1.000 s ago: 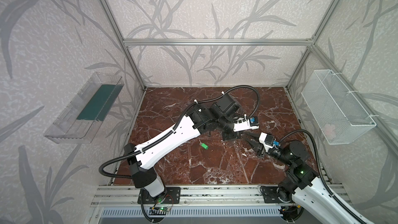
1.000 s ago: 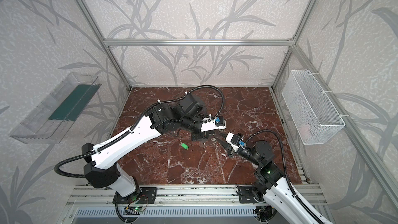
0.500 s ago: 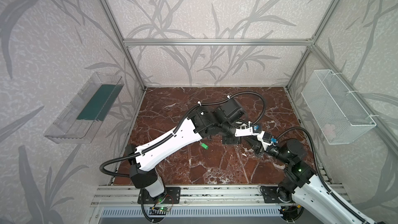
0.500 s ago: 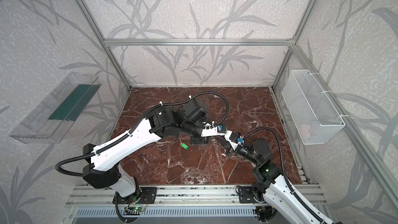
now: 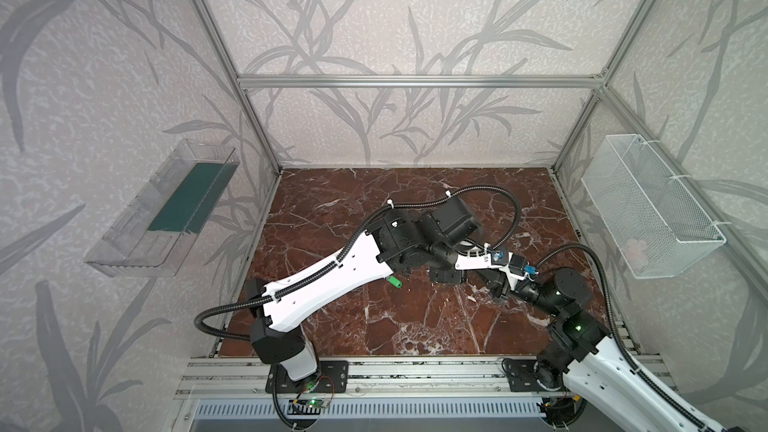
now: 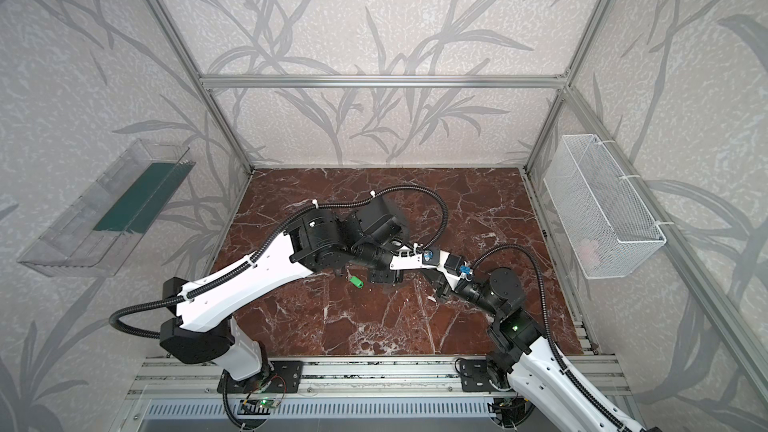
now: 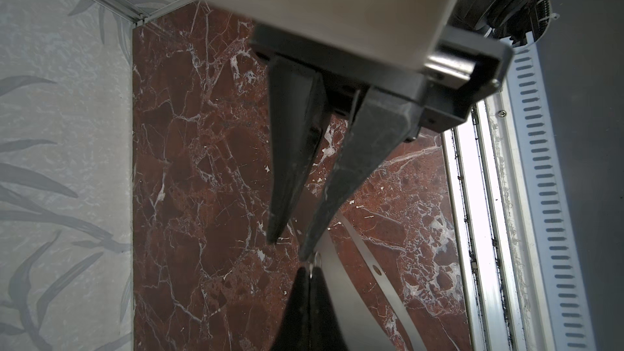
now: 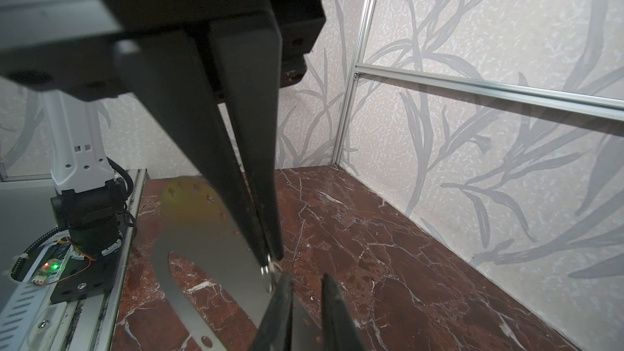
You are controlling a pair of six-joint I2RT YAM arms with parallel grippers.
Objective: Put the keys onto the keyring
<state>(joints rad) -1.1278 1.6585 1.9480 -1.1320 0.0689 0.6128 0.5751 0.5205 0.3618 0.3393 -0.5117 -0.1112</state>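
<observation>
One green key (image 5: 394,282) (image 6: 356,282) lies alone on the marble floor, beside the left arm. The grey crescent keyring (image 8: 216,241) (image 7: 341,298) hangs between the two grippers; both top views hide it under the wrists. My left gripper (image 7: 309,270) (image 8: 271,258) is shut, its tips pinching a small metal loop (image 8: 268,270) at the plate's edge. My right gripper (image 8: 305,285) (image 7: 290,246) meets it tip to tip. Its fingers stand slightly apart, and the plate's pointed end fills the gap between them.
A white wire basket (image 5: 648,205) hangs on the right wall and a clear tray (image 5: 166,214) on the left wall. The aluminium base rail (image 5: 395,371) runs along the front edge. Both arms cross over the floor's centre right.
The left gripper swung right while the right gripper barely moved, until their tips met. The right jaws narrowed. The green key on the floor stayed put.
</observation>
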